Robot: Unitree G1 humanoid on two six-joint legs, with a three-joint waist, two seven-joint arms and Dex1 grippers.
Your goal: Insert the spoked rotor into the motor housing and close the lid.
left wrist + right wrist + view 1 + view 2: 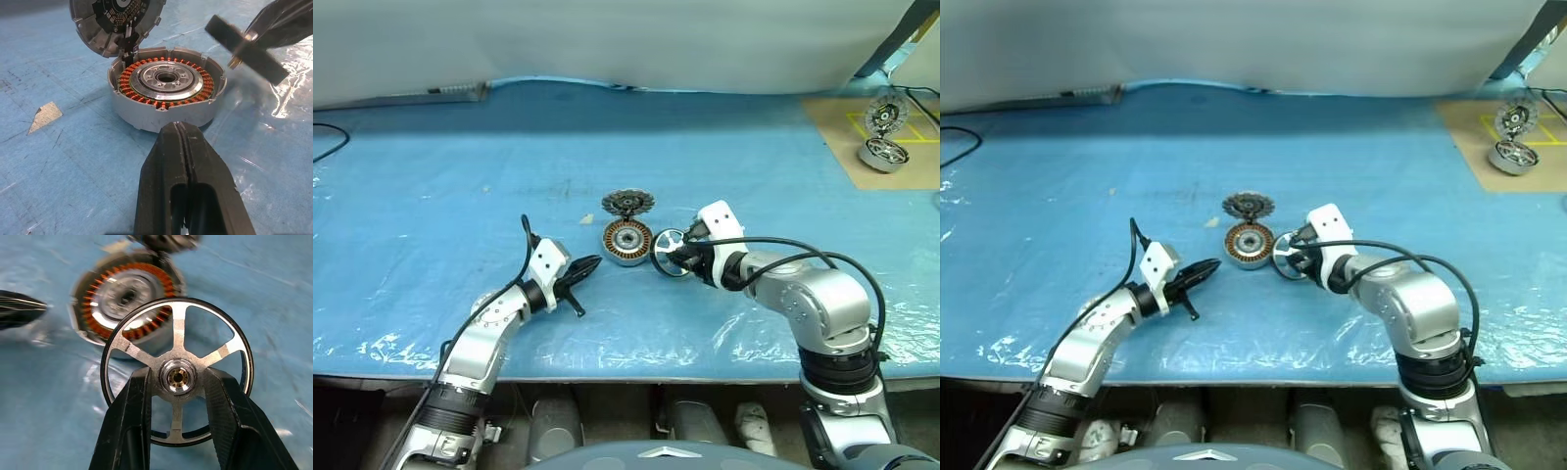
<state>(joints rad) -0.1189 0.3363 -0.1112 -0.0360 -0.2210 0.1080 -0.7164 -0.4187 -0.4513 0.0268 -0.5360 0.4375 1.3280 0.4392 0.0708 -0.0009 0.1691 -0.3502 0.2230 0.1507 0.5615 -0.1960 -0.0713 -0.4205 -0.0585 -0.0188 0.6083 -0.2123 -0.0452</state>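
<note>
The motor housing (pixel 626 241) sits mid-table, its copper windings (pixel 195 93) and silver hub exposed. Its toothed grey lid (pixel 626 204) stands open on the hinge at the far side. My right gripper (pixel 177 382) is shut on the spoked rotor (pixel 177 333), one finger on each side of the hub. The black-rimmed wheel (pixel 671 253) is held tilted just right of the housing. My left gripper (pixel 585 266) is shut and empty, pointing at the housing from the near left, a short way off.
Blue plastic sheeting (pixel 460 176) covers the table, ending at the front edge (pixel 607 377). A second motor (pixel 884 154) with its raised disc rests on a brown board at the back right. A small scrap (pixel 44 117) lies left of the housing.
</note>
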